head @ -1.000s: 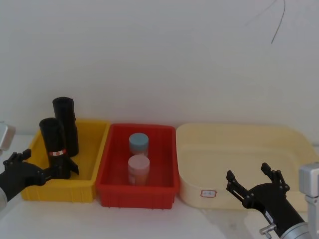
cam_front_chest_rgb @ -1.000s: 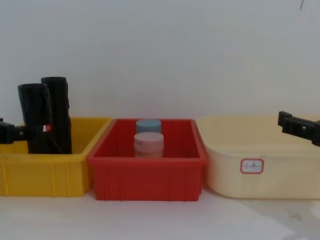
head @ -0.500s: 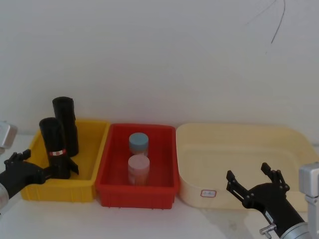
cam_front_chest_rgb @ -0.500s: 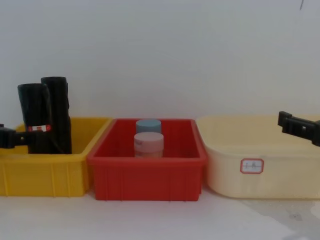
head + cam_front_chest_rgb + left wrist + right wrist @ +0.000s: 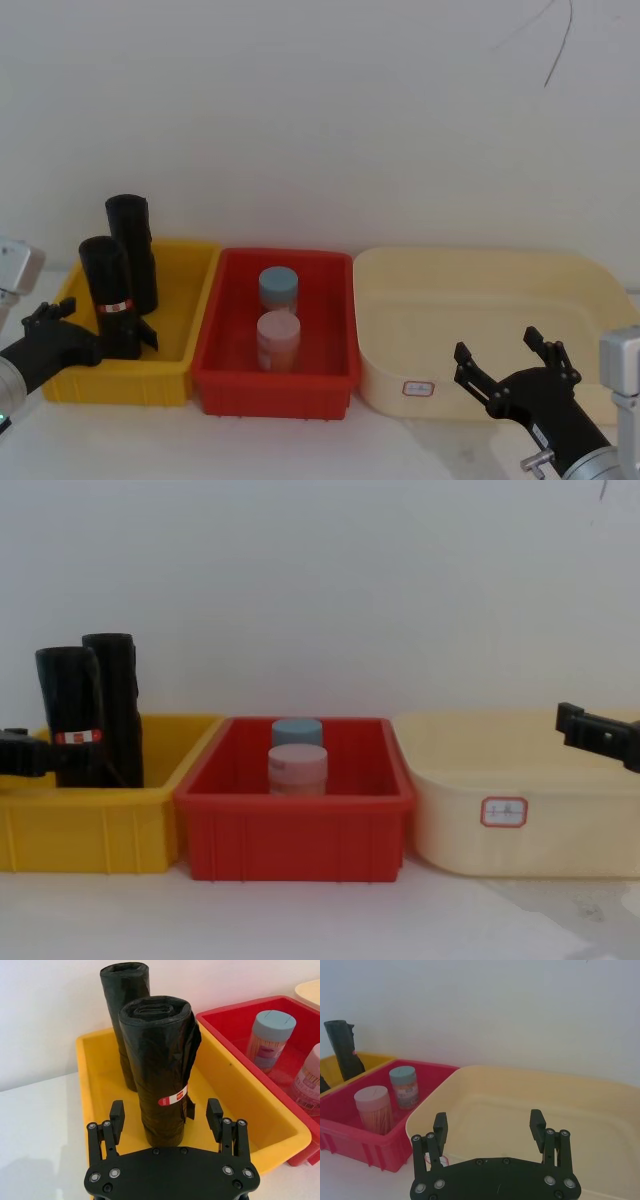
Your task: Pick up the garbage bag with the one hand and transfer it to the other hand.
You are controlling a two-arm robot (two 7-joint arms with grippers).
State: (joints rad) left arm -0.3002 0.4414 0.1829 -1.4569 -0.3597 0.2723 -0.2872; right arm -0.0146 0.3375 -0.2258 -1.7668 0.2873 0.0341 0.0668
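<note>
The garbage bag [image 5: 108, 285] is a black roll with a red-and-white label, standing upright in the yellow bin [image 5: 120, 382]. In the chest view the garbage bag [image 5: 70, 700] stands at the bin's left. My left gripper [image 5: 62, 335] is open at the bin's left end, level with the roll's lower part. In the left wrist view the gripper [image 5: 165, 1107] has one finger on each side of the garbage bag [image 5: 160, 1060], without touching it. My right gripper [image 5: 497, 345] hangs open at the front of the cream tub [image 5: 470, 255], holding nothing.
A plain black roll [image 5: 130, 235] stands just behind the labelled one in the yellow bin. The red bin [image 5: 275, 385] in the middle holds a blue-lidded jar [image 5: 278, 288] and a pink-lidded jar [image 5: 278, 338]. A white wall rises close behind the bins.
My left gripper has drawn back slightly to the left of the bag and dropped a little, uncovering the label in the chest view. The right gripper has not moved.
</note>
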